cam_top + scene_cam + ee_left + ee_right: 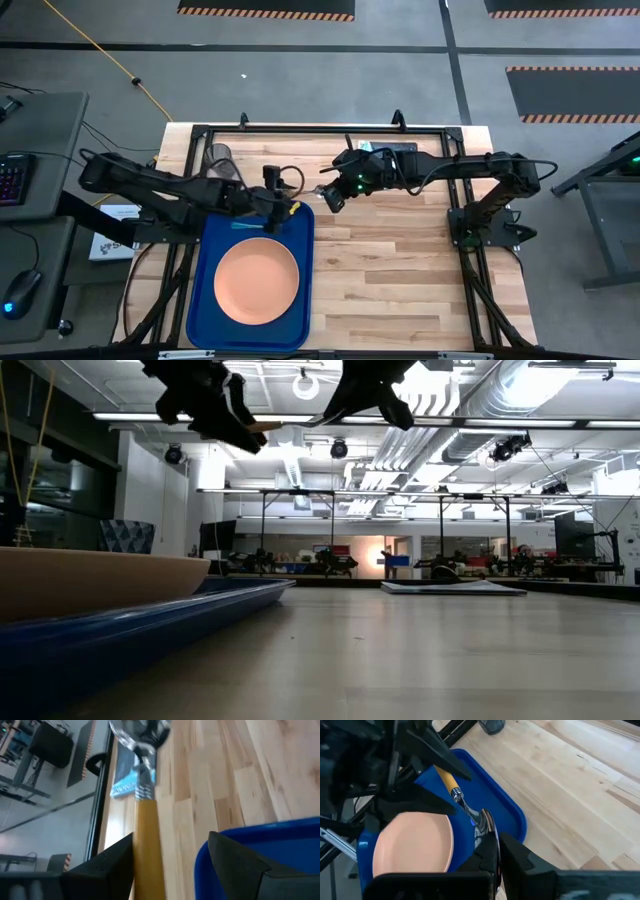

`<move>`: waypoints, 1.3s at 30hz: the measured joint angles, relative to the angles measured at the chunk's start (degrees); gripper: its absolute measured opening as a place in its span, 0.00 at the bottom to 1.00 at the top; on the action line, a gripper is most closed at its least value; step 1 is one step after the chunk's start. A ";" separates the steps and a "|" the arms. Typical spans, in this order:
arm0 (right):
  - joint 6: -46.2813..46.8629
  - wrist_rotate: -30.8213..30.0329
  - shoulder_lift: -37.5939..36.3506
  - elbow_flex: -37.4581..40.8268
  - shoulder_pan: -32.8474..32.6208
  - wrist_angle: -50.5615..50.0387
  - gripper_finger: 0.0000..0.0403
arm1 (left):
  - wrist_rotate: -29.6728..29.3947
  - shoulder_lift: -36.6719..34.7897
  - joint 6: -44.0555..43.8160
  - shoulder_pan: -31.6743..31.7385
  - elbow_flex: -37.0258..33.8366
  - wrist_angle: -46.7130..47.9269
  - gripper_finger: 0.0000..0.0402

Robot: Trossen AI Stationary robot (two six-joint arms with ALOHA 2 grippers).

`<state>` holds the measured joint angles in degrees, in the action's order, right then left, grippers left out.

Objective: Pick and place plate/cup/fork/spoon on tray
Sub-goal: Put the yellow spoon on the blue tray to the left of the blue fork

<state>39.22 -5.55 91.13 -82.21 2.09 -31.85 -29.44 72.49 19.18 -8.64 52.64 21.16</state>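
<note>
The spoon (462, 800) hangs in the air over the far right corner of the tray (300, 300), its yellow handle between the open fingers of the left hand (272, 200) and its silver bowl pinched at the other end by the right hand (330, 196); only the right hand is clenched on it, so this looks like a handover between arms. In the high view its long axis runs roughly from 9 to 3 o'clock, handle toward the left arm, bowl toward the right. The plate (258, 282) already lies in the near half of the tray, toward 6 o'clock from the spoon, and the fork (247, 226) lies on the tray's far strip, just at 8 o'clock from the left hand. The cup (219, 155) stands on the bare tabletop (400, 270) at 10 o'clock, outside the tray. The left hand sits nearer the tray, so I judge the spoon would go down into the free blue strip beside the fork, between the plate rim and the far edge; that room is narrow. To the right the tabletop is open.
</note>
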 joint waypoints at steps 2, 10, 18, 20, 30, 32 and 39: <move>0.00 0.01 0.00 0.00 0.00 -0.05 0.00 | -1.32 0.89 -0.40 0.00 0.00 0.11 0.57; 0.85 -0.06 0.00 0.00 0.00 -0.44 0.00 | -4.33 1.80 -0.44 0.00 -0.04 -0.01 0.54; 0.87 -1.93 0.00 0.00 0.02 -2.58 0.00 | -4.73 0.57 -1.03 0.00 0.02 -0.22 0.27; 0.94 -2.05 0.07 0.00 0.00 -2.74 0.00 | -4.54 0.59 -1.05 0.00 0.00 -0.06 0.20; 1.29 -2.46 0.07 0.00 -0.02 -2.64 0.00 | -4.45 0.56 -1.29 0.00 0.00 -0.04 0.14; 1.29 -2.46 0.07 0.00 -0.02 -2.41 0.00 | -4.45 0.56 -1.29 0.00 0.00 0.12 0.14; 1.37 -3.03 -0.02 0.00 0.04 -1.37 0.14 | -3.65 -0.83 -2.26 -0.05 -0.13 5.25 0.14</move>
<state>40.59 -8.59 91.11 -82.21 2.13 -33.22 -33.09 71.66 16.92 -8.70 52.51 26.41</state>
